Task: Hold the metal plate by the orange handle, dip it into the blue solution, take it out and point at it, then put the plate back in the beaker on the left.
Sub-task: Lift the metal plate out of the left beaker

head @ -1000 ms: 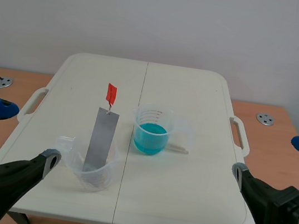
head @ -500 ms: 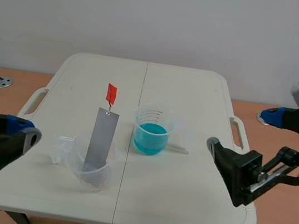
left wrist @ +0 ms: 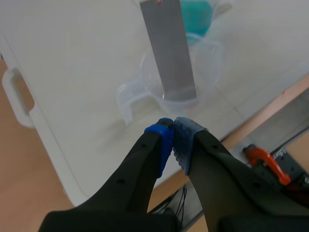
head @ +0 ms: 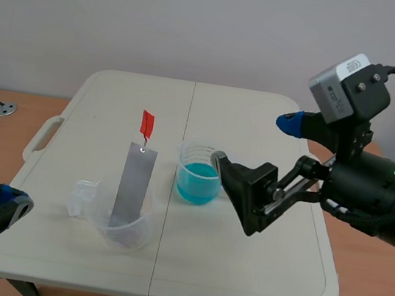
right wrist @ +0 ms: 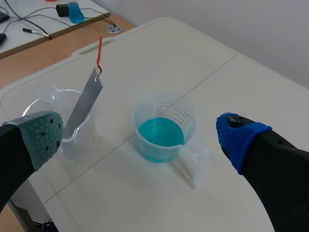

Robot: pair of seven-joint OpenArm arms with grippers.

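Right now the white table (head: 274,130) is carrying everything. Right gripper (head: 254,142) is hovering wide open, gripping nothing, just at 3 o'clock of the blue solution beaker (head: 200,172). Left gripper (left wrist: 173,130) is sitting pinched closed and empty, off the table's 7 o'clock corner. Metal plate (head: 133,183) is standing in the left beaker (head: 122,230), long axis running 6 to 12. Orange handle (head: 147,123) is topping it, lying at 9 o'clock from the right gripper, probably the nearer arm.
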